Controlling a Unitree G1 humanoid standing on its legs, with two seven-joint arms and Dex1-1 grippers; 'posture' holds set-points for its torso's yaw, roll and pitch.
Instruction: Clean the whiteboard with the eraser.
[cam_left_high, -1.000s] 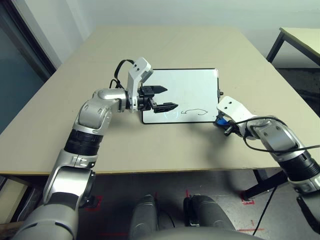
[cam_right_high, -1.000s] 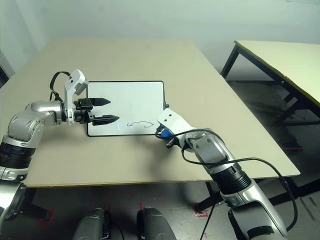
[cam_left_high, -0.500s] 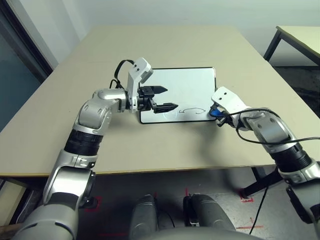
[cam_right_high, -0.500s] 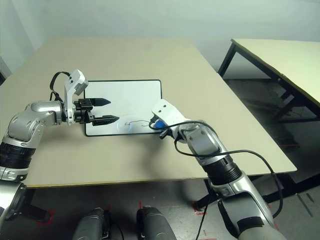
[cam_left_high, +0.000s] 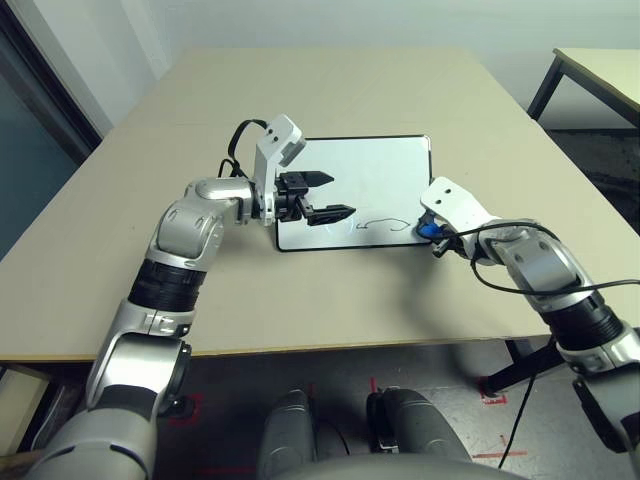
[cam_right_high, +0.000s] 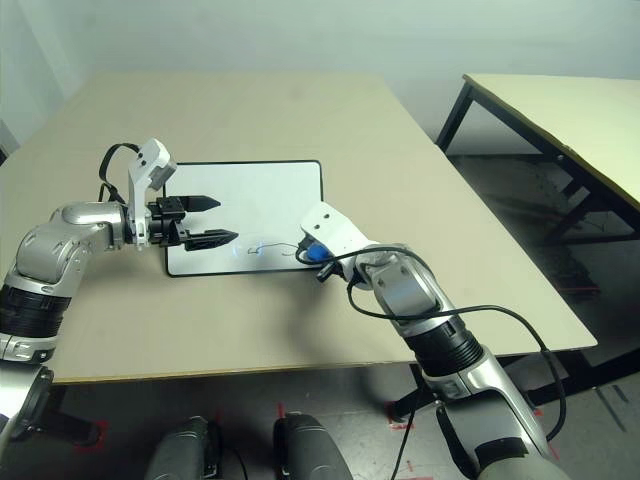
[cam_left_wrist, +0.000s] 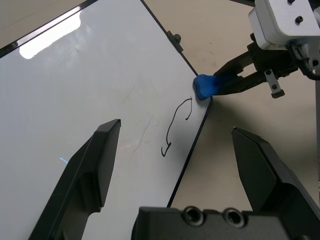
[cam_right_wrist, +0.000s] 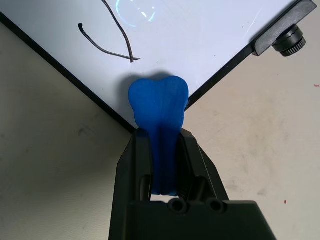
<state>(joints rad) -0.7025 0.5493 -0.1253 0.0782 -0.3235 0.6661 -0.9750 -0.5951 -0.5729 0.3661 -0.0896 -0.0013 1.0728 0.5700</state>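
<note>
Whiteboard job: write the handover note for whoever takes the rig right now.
Right tool: shut on the eraser, its blue tip on the near right corner of the whiteboard.
Left tool: open, holding nothing, hovering over the board's left part.
The board lies flat on the table.
Done: eraser picked up and brought to the board's corner.
Left: the scribble is unwiped, just beside the eraser tip. Wipe across it, then check for faint traces.
</note>
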